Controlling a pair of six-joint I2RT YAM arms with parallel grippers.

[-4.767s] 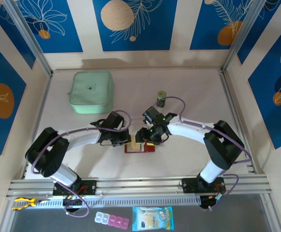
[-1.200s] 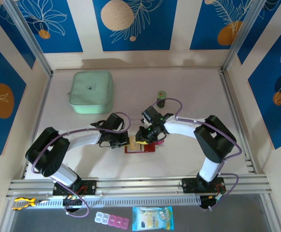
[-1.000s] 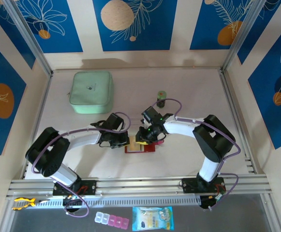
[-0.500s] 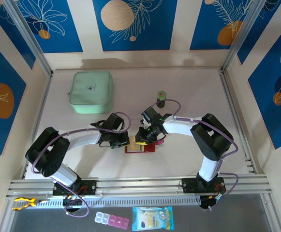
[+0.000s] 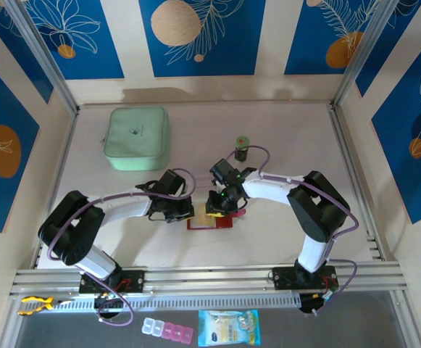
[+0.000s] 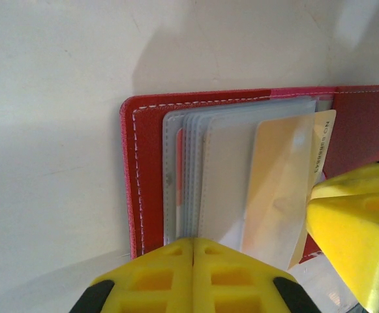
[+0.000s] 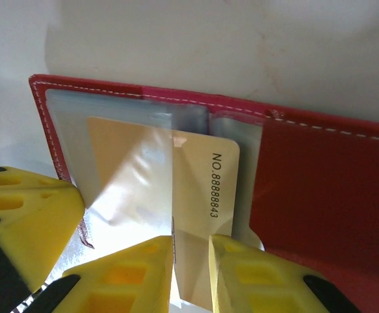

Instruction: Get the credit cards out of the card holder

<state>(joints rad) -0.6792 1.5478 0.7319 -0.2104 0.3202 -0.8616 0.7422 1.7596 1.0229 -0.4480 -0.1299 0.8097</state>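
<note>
**Card holder open on the table, one card partway out of its sleeve**

Card holder (image 5: 211, 222), a dark-red wallet, lies open and flat near the middle of the table (image 5: 290, 138), toward its near side, between the two grippers. In the left wrist view the card holder (image 6: 132, 189) shows a stack of clear sleeves (image 6: 196, 176) fanned over its red inside. A tan credit card (image 6: 277, 189) lies in the top sleeve, with one end past the sleeve's edge. In the right wrist view that credit card (image 7: 199, 189) is half under the clear plastic and half bare. The bare half carries a printed number and lies over the card holder (image 7: 326, 189).

The left gripper (image 5: 188, 212) sits at the left end of the wallet. Seen from its own wrist, the left gripper (image 6: 192, 244) has its two yellow fingers pressed together with no gap, their tips against the edge of the sleeves.

The right gripper (image 5: 216, 210) hangs over the middle of the wallet. Seen from its own wrist, the right gripper (image 7: 190, 244) has its jaws a narrow gap apart, with the edge of the card lying in that gap. Whether the pads clamp the card cannot be told.

A mint-green pouch (image 5: 138, 138) lies well apart at the far left. A small green-capped bottle (image 5: 241, 148) stands just beyond the right gripper.
</note>
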